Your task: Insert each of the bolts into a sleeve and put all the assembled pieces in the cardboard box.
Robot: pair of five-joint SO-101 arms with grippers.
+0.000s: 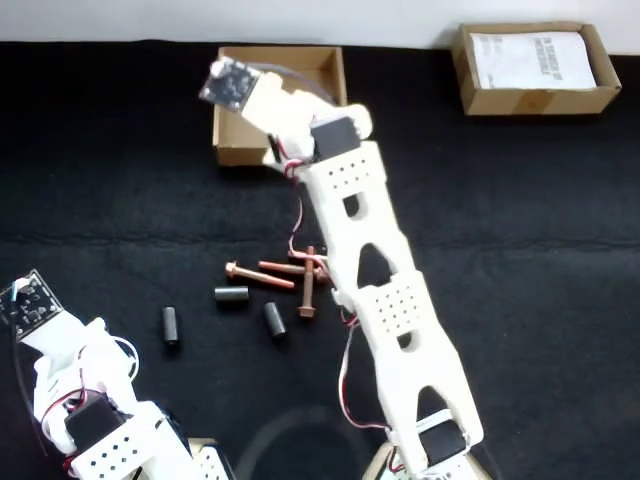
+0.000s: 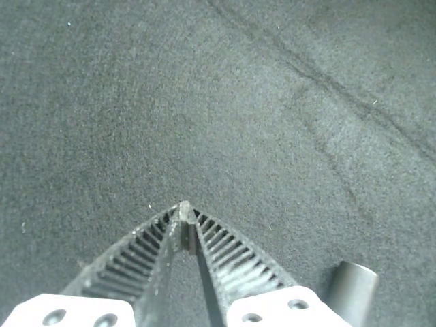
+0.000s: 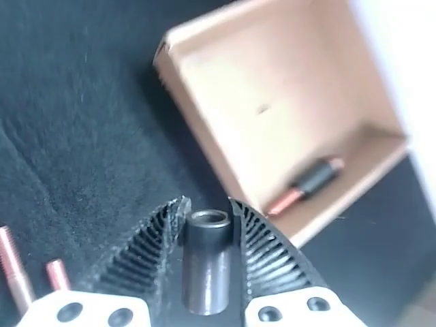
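Note:
My right gripper (image 3: 208, 202) is shut on a black sleeve (image 3: 206, 262), held upright between the fingers just outside the cardboard box (image 3: 225, 122). One assembled bolt-and-sleeve piece (image 3: 306, 182) lies inside the box. In the high view the right arm (image 1: 380, 280) stretches to the box (image 1: 230, 150) at the back. Three copper bolts (image 1: 262, 275) lie crossed mid-table, with three black sleeves (image 1: 231, 295) close by. My left gripper (image 2: 184, 208) is shut and empty over the black cloth, a sleeve (image 2: 351, 289) beside it.
A second cardboard box (image 1: 540, 100) holding a printed sheet stands at the back right. The left arm (image 1: 80, 380) sits at the front left corner. Black cloth covers the table.

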